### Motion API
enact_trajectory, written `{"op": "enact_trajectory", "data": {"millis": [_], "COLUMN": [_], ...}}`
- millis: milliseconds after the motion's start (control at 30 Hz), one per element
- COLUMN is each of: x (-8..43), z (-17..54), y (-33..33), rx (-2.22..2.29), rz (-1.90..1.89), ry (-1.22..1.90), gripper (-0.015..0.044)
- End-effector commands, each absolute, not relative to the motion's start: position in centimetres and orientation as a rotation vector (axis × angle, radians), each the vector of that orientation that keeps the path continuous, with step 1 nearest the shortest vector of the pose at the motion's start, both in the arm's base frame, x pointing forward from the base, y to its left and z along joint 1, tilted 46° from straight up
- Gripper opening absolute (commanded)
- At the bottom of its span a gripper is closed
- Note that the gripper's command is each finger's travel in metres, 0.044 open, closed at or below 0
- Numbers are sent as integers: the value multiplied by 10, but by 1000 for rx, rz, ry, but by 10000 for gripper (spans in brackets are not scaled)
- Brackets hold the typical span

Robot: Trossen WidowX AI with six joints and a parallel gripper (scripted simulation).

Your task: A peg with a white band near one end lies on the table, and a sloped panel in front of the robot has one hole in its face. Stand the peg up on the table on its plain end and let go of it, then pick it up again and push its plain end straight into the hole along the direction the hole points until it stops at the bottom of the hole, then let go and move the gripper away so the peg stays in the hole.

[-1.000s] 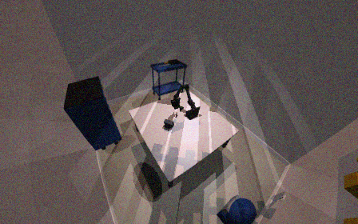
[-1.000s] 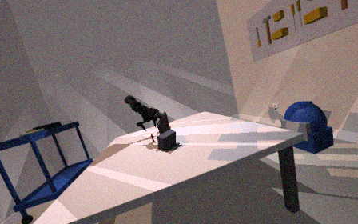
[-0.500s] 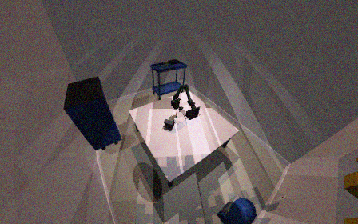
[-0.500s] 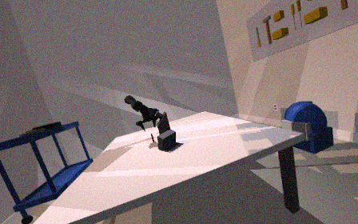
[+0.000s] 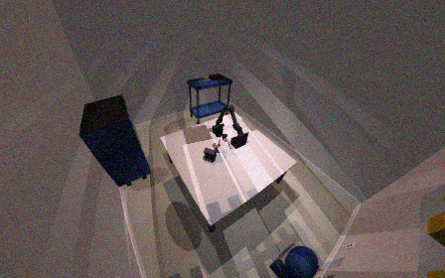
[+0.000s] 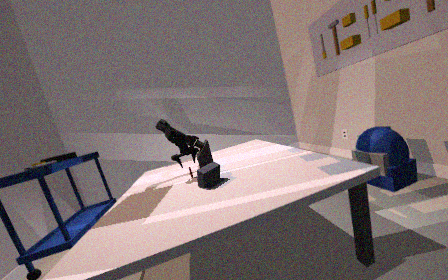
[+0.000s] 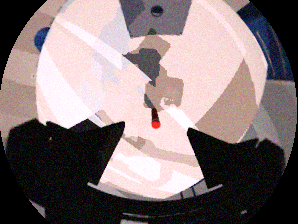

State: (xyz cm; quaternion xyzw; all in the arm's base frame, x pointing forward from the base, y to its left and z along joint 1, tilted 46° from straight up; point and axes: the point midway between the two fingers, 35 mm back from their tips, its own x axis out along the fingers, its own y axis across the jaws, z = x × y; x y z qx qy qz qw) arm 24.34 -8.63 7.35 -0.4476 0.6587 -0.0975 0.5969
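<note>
With its fingers spread wide and holding nothing, the gripper (image 5: 220,135) (image 6: 187,162) (image 7: 157,128) is hovering while the peg (image 6: 191,172) (image 7: 155,123) is standing upright, towards five o'clock in the exterior view.

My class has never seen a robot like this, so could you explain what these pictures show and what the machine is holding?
The machine is one black jointed arm ending in a gripper, a pair of fingers. The top picture looks down from high in the room; the exterior one looks across the table; the wrist one looks out past the fingers. On the table, a small peg stands upright, its red end up. Near it is a dark block whose face has one round hole. The fingers are open and hold nothing.
</note>
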Motion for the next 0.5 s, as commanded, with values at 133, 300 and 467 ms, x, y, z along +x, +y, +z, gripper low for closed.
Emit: {"op": "enact_trajectory", "data": {"millis": [133,300,467], "x": [245,246,247], "z": [62,57,51], "y": [-96,-102,-108], "rx": [-1040,-1040,-1041], "rz": [-223,-223,-223], "ry": [1536,1536,1536], "gripper": [440,440,440]}}
